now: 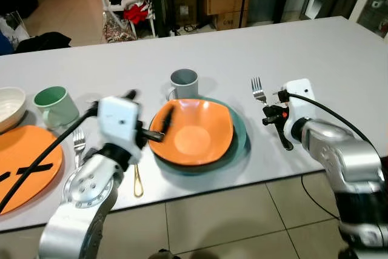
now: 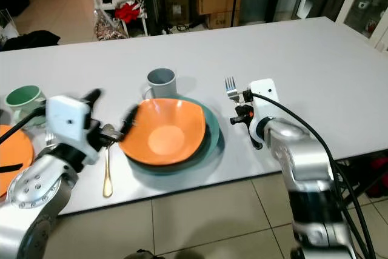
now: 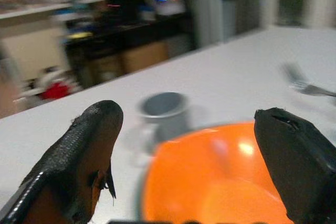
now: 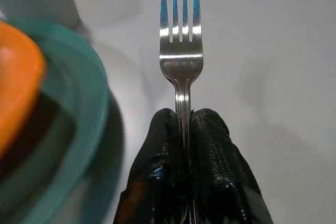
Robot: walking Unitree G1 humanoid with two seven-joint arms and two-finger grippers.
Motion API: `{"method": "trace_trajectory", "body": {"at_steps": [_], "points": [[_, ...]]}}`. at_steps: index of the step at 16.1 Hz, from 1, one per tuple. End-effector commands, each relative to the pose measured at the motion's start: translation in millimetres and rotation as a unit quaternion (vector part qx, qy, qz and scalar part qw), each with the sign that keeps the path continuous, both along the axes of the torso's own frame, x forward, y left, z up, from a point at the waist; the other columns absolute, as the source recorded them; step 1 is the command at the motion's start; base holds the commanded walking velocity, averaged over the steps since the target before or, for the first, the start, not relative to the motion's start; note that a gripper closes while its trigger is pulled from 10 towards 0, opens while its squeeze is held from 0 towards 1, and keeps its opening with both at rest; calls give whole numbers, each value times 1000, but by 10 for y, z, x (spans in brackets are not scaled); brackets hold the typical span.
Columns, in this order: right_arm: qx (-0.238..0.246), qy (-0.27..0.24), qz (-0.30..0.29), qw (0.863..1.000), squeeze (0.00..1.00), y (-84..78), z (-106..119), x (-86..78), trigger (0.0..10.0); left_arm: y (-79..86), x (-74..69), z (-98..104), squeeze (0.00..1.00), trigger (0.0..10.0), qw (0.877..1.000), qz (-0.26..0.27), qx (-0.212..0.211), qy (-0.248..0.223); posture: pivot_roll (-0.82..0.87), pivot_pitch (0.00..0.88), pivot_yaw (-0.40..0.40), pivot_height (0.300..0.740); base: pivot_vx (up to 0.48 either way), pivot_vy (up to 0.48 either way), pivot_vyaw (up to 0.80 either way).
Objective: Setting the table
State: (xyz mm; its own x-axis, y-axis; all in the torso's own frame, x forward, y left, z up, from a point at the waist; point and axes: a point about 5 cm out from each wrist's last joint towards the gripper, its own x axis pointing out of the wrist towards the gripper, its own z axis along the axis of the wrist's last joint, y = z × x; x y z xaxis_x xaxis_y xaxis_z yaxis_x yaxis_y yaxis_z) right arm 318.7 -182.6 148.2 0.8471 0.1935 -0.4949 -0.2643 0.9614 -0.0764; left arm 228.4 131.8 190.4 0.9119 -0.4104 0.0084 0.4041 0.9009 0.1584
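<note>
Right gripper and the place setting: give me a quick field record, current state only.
right gripper: shut on fork, on the bowl's right
fork: handle pinched between the fingers, tines pointing away from the robot
left gripper: open, at the orange bowl's left rim
orange bowl: sits in teal plate
grey mug: upright behind the bowl
gold spoon: flat on white table, left of the plate

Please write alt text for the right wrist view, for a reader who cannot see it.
The right gripper holds a silver fork by its handle, prongs pointing away, over a white table. Beside it is a teal plate with an orange bowl.
</note>
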Motion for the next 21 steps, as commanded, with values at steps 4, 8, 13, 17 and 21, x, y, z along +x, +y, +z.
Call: {"method": "trace_trajectory", "body": {"at_steps": [4, 8, 13, 17, 21], "points": [[-6, 19, 21, 1000, 0, 163, -51, 154, 10000, -165, -143, -9, 0, 10000, 991, -119, 25, 52, -104, 0, 72, 740, 0, 0, 0], [10, 31, -4, 999, 0, 176, -171, 304, 10000, -197, -306, -105, 0, 10000, 971, -192, 57, 133, -100, 0, 73, 740, 0, 0, 0], [28, 34, 18, 999, 0, 303, -273, 427, 10000, -196, -427, -185, 0, 10000, 954, -216, 54, 201, -80, 0, 79, 740, 0, 0, 0], [23, 34, 15, 999, 0, 360, -291, 486, 10000, -186, -450, -183, 0, 10000, 952, -214, 61, 211, -67, 0, 78, 740, 0, 0, 0], [17, 53, 25, 998, 0, 417, -405, 480, 10000, -176, -473, -185, 0, 10000, 950, -211, 66, 221, -58, 0, 73, 740, 0, 0, 0]]}}
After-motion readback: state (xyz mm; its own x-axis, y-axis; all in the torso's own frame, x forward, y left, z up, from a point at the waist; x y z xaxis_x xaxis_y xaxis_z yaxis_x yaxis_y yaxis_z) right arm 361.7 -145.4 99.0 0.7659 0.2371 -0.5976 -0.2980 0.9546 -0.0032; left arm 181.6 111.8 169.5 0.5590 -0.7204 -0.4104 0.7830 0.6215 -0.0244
